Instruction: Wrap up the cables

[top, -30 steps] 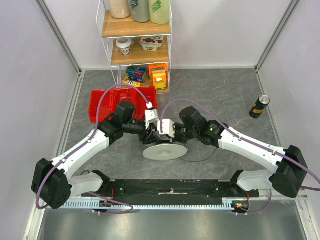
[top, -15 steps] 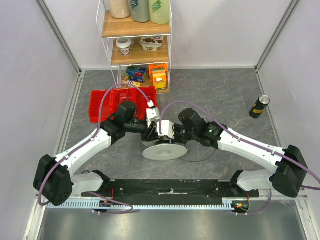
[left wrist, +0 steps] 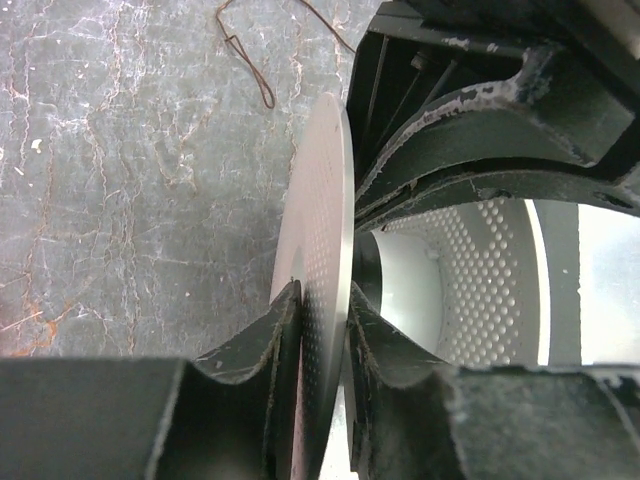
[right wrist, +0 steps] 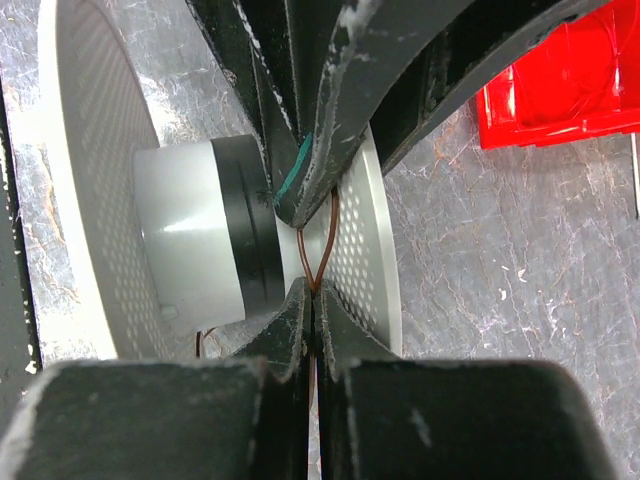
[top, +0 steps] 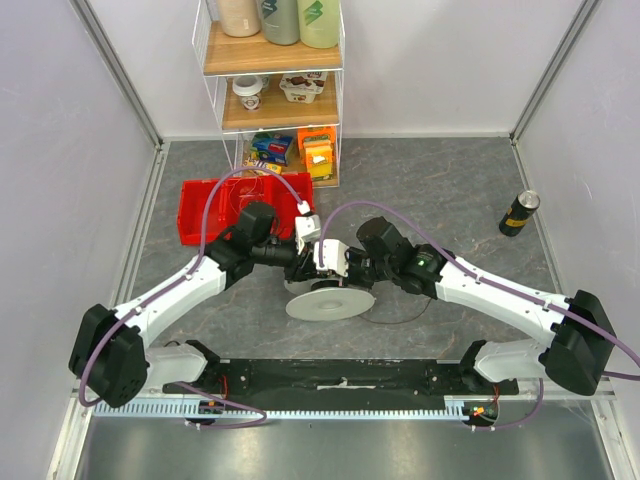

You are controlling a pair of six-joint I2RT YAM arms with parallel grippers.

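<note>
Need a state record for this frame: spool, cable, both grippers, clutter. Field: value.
spool: white, perforated flanges, tipped up on edge between the two arms
left gripper: closing on the edge of one flange, a finger on each side
right gripper: shut on the cable
cable: thin brown wire, small loop at the right fingertips beside the hub; slack lies loose on the table
red bin: behind the left arm
can: far right, apart from both arms

Overhead view looks down, far; both wrist views close, sharing spool (left wrist: 322,230).
</note>
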